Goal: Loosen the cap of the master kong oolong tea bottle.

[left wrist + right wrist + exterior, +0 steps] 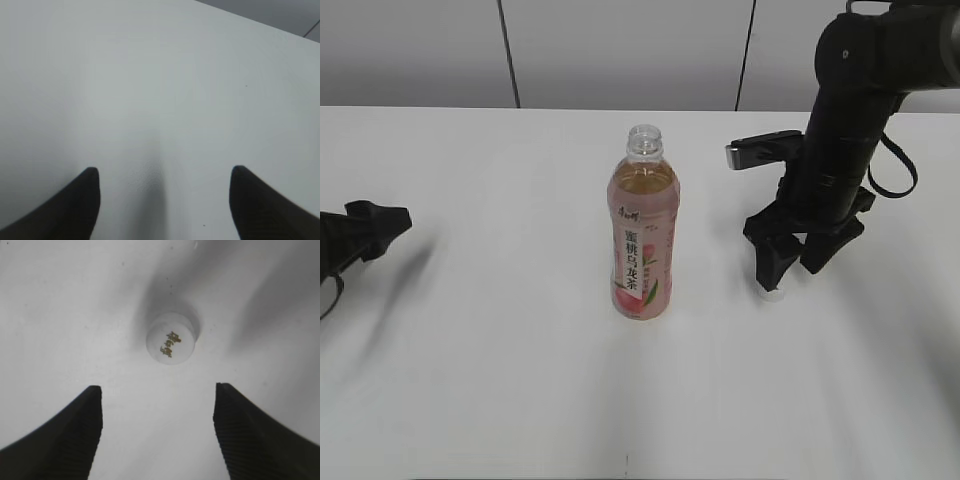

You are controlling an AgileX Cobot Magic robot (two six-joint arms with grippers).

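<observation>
The master kong oolong tea bottle [642, 235] stands upright mid-table, with its pink peach label and amber tea; its neck is open, with no cap on it. The white cap [170, 338] lies on the table to the right, top up, a small gold mark on it. In the exterior view the cap [772, 292] shows just under my right gripper [790, 272]. The right gripper [157, 392] is open and empty, just above the cap. My left gripper [380, 222] is at the far left, low over the table. In the left wrist view it [165, 175] is open and empty.
The white table [480, 330] spreads all round. A grey panelled wall [620, 50] runs behind its far edge. The right arm's dark body [850, 130] rises at the right, with a cable loop beside it.
</observation>
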